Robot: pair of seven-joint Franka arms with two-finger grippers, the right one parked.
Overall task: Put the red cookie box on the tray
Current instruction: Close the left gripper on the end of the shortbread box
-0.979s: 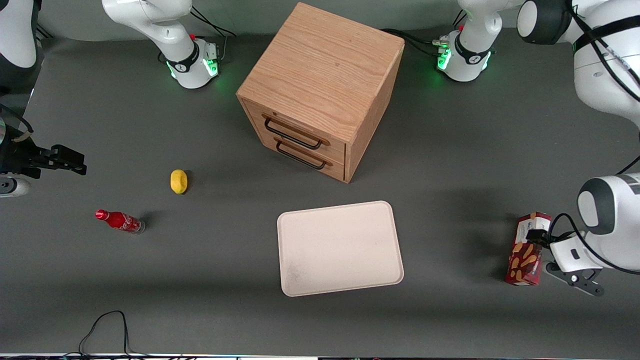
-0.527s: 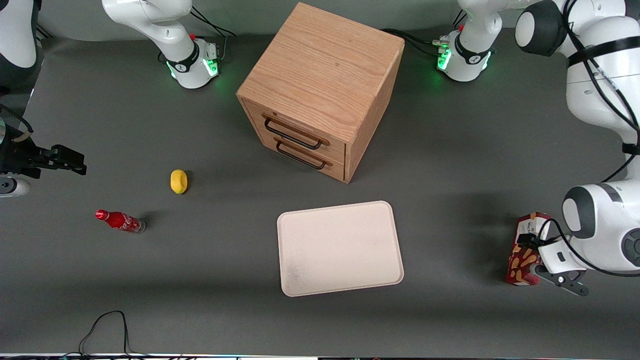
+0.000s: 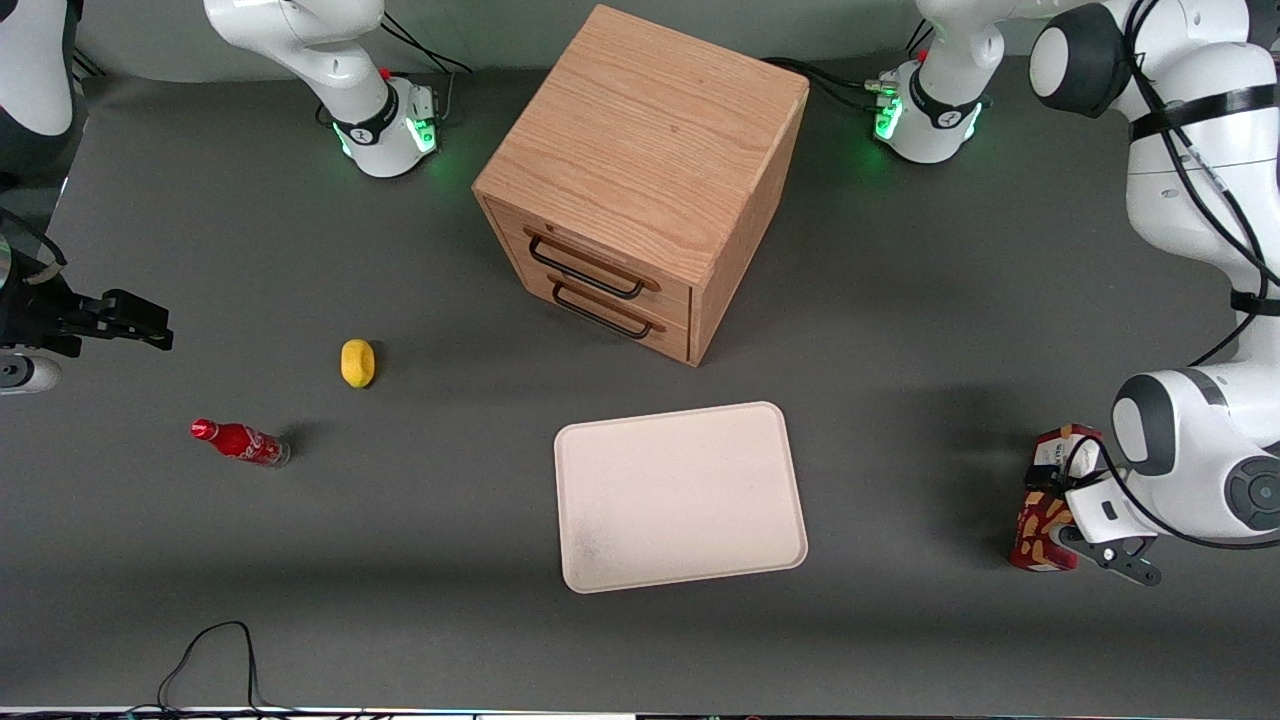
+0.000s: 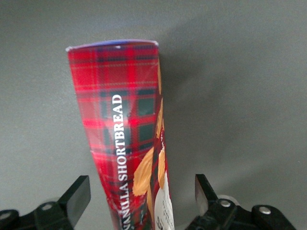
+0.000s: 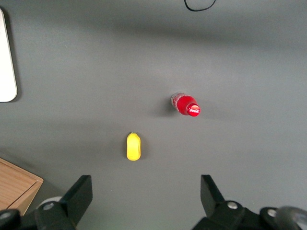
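The red cookie box, a tartan carton with tan biscuit pictures, stands on the table at the working arm's end. My left gripper has come down over it. In the left wrist view the red cookie box runs between the two black fingers, and my gripper is open with a gap on each side of the carton. The off-white tray lies flat mid-table, well apart from the box toward the parked arm's end; one edge of the tray shows in the right wrist view.
A wooden two-drawer cabinet stands farther from the front camera than the tray. A yellow lemon-like object and a small red soda bottle lie toward the parked arm's end. A black cable loops near the front edge.
My gripper has shifted over the box and now covers more of it. The box, tray and other objects have not moved.
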